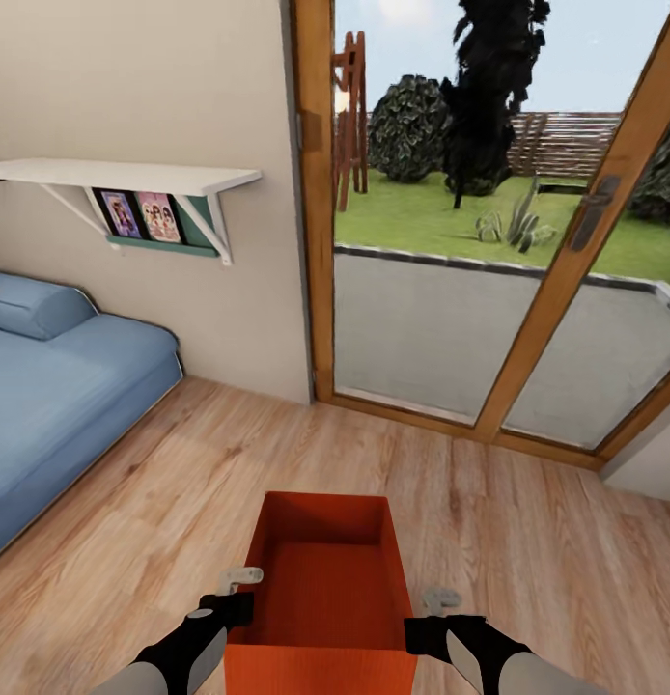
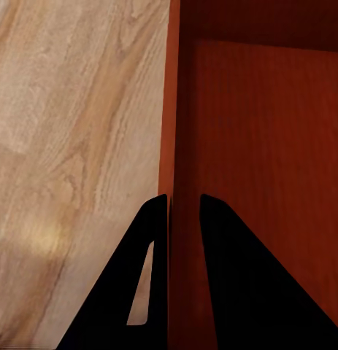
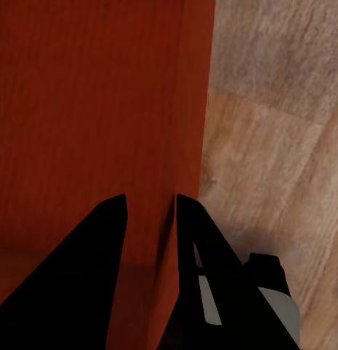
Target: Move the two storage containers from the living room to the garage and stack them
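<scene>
One orange-red storage container [image 1: 325, 598] hangs between my arms over the light wood plank floor of the living room, open side up. My left gripper [image 1: 240, 610] is shut on its left wall, one black finger [image 2: 139, 284] outside and the other inside the bin [image 2: 256, 146]. On the opposite side, my right gripper [image 1: 417, 632] is shut on the right wall [image 3: 185, 131], again with a finger [image 3: 212, 270] outside and one inside. The container is empty.
A blue sofa [image 1: 55, 405] stands at the left under a white wall shelf [image 1: 132, 179]. Wood-framed glass doors [image 1: 489, 222] ahead look onto a garden. Bare plank floor [image 1: 229, 454] lies between me and the doors.
</scene>
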